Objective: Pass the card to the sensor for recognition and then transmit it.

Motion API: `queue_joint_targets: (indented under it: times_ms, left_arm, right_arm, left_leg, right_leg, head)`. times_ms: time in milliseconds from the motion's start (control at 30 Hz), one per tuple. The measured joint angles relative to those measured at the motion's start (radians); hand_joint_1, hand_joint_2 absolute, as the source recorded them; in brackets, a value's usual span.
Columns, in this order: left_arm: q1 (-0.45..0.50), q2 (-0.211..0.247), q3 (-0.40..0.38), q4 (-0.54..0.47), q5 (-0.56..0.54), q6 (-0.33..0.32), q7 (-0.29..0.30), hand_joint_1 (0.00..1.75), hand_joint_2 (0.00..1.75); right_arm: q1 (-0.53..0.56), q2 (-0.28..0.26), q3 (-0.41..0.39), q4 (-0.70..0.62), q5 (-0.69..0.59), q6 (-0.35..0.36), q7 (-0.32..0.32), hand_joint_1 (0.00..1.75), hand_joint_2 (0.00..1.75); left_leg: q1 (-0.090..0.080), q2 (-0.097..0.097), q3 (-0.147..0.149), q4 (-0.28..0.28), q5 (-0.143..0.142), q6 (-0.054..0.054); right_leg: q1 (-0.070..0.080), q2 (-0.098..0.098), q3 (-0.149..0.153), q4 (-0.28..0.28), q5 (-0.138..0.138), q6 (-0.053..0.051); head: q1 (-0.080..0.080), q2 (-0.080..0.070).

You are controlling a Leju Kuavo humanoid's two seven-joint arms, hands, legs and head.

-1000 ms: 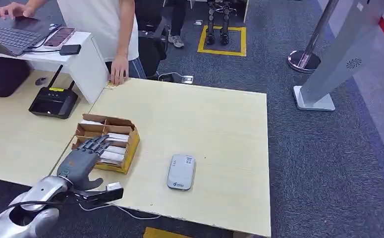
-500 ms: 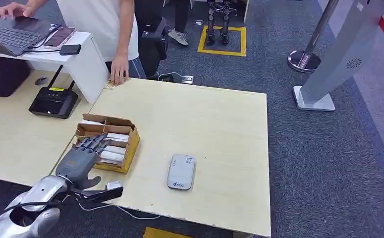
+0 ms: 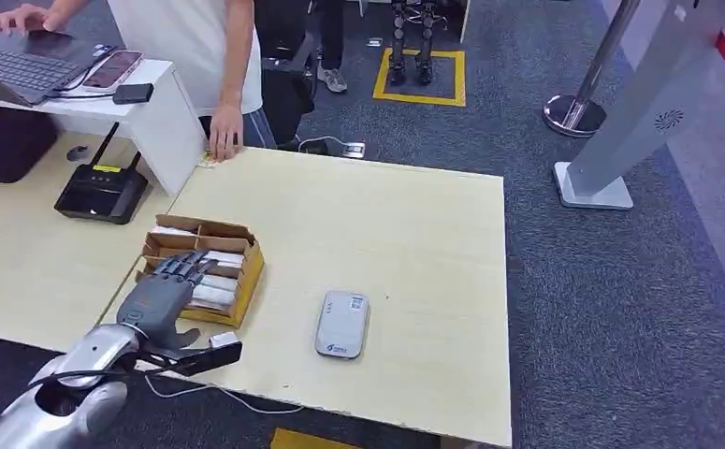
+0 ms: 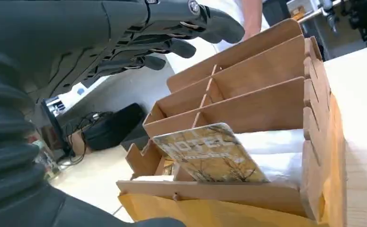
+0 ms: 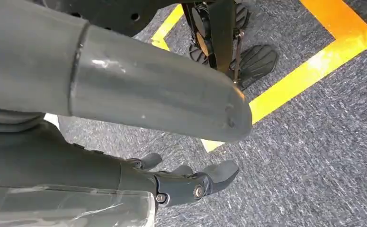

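Card in divided cardboard box; left hand above it, empty.

Item: card (image 4: 210, 153), printed yellow-brown, leaning in the near compartment of the cardboard box (image 3: 246, 267) on the pale tabletop (image 3: 405, 234). Left hand (image 3: 157, 295) over the box, fingers (image 4: 172, 47) extended and apart, not touching the card. Grey sensor (image 3: 341, 324) flat on the tabletop, near the box. Right hand (image 5: 172, 182) hanging over carpet, fingers loosely curled, holding nothing. Person's hand (image 3: 224, 133) on the far tabletop edge.

Black router (image 3: 102, 194) on left desk, laptop (image 3: 23, 64) and phone (image 3: 111, 68) on white stand, person's hand (image 3: 224, 133) on table edge
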Motion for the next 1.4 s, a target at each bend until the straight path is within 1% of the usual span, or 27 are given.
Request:
queue_joint_targets:
  times_ms: [233, 467, 500, 533, 867, 900, 933, 967, 1000, 1133, 1400]
  left_arm:
    - [-0.039, -0.047, -0.007, 0.031, -0.001, -0.005, -0.003, 0.0, 1.75]
    - [-0.053, -0.074, -0.022, 0.042, -0.014, -0.006, -0.001, 0.0, 1.75]
    - [-0.054, -0.077, -0.023, 0.042, -0.014, -0.006, -0.001, 0.68, 1.75]
    - [-0.055, -0.08, -0.023, 0.043, -0.015, -0.007, 0.0, 1.75, 1.75]
    - [-0.062, -0.121, -0.048, 0.045, -0.072, -0.021, 0.0, 1.75, 1.75]
    - [-0.063, -0.126, -0.05, 0.045, -0.078, -0.026, 0.0, 1.62, 1.75]
    - [-0.066, -0.132, -0.052, 0.045, -0.089, -0.031, 0.0, 0.3, 1.75]
    - [-0.068, -0.138, -0.055, 0.045, -0.095, -0.034, 0.0, 0.3, 1.75]
    - [-0.072, -0.143, -0.056, 0.045, -0.103, -0.04, 0.0, 0.0, 1.75]
    - [-0.084, -0.164, -0.057, 0.045, -0.125, -0.06, -0.002, 0.0, 1.75]
    - [-0.098, -0.201, -0.059, 0.045, -0.147, -0.078, -0.018, 0.0, 1.75]
  right_arm:
    - [-0.004, 0.0, 0.0, -0.003, 0.004, 0.0, 0.0, 0.0, 0.0]
    - [-0.005, 0.001, 0.0, -0.003, 0.004, 0.0, 0.0, 0.0, 0.0]
    - [-0.005, 0.001, 0.0, -0.003, 0.004, 0.0, 0.0, 0.0, 0.0]
    - [-0.005, 0.001, 0.0, -0.003, 0.004, 0.0, 0.0, 0.0, 0.0]
    - [-0.009, 0.006, 0.0, -0.009, 0.004, 0.002, -0.001, 0.0, 0.0]
    - [-0.01, 0.007, 0.0, -0.01, 0.004, 0.002, -0.001, 0.0, 0.0]
    - [-0.011, 0.007, 0.0, -0.011, 0.004, 0.002, -0.002, 0.0, 0.0]
    - [-0.011, 0.008, 0.0, -0.011, 0.004, 0.002, -0.003, 0.0, 0.0]
    - [-0.012, 0.008, 0.0, -0.012, 0.004, 0.002, -0.005, 0.0, 0.0]
    - [-0.013, 0.008, 0.0, -0.014, 0.004, 0.002, -0.01, 0.0, 0.0]
    - [-0.018, 0.008, 0.0, -0.018, 0.002, 0.002, -0.018, 0.0, 0.0]
  left_leg:
    - [0.0, 0.0, 0.0, 0.0, 0.0, 0.0]
    - [0.0, 0.0, 0.0, 0.0, 0.0, 0.0]
    - [0.0, 0.0, 0.0, 0.0, 0.0, 0.0]
    - [0.0, 0.0, 0.0, 0.0, 0.0, 0.0]
    - [0.0, 0.0, 0.0, 0.0, 0.0, 0.0]
    - [0.0, 0.0, 0.0, 0.0, 0.0, 0.0]
    - [0.0, 0.0, 0.0, 0.0, 0.0, 0.0]
    - [0.0, 0.0, 0.0, 0.0, 0.0, 0.0]
    - [0.0, 0.0, 0.0, 0.0, 0.0, 0.0]
    - [0.0, 0.0, 0.0, 0.0, 0.0, 0.0]
    - [0.0, 0.0, 0.0, 0.0, 0.0, 0.0]
  right_leg:
    - [0.0, 0.0, 0.0, 0.0, 0.0, 0.0]
    - [0.0, 0.0, 0.0, 0.0, 0.0, 0.0]
    - [0.0, 0.0, 0.0, 0.0, 0.0, 0.0]
    - [0.0, 0.0, 0.0, 0.0, 0.0, 0.0]
    - [0.0, 0.0, 0.0, 0.0, 0.0, 0.0]
    - [0.0, 0.0, 0.0, 0.0, 0.0, 0.0]
    - [0.0, 0.0, 0.0, 0.0, 0.0, 0.0]
    - [0.0, 0.0, 0.0, 0.0, 0.0, 0.0]
    - [0.0, 0.0, 0.0, 0.0, 0.0, 0.0]
    - [0.0, 0.0, 0.0, 0.0, 0.0, 0.0]
    - [0.0, 0.0, 0.0, 0.0, 0.0, 0.0]
  head:
    - [0.0, 0.0]
    - [0.0, 0.0]
    - [0.0, 0.0]
    - [0.0, 0.0]
    - [0.0, 0.0]
    - [0.0, 0.0]
    - [0.001, 0.0]
    - [0.0, 0.0]
    - [0.0, 0.0]
    - [0.0, 0.0]
    - [0.0, 0.0]
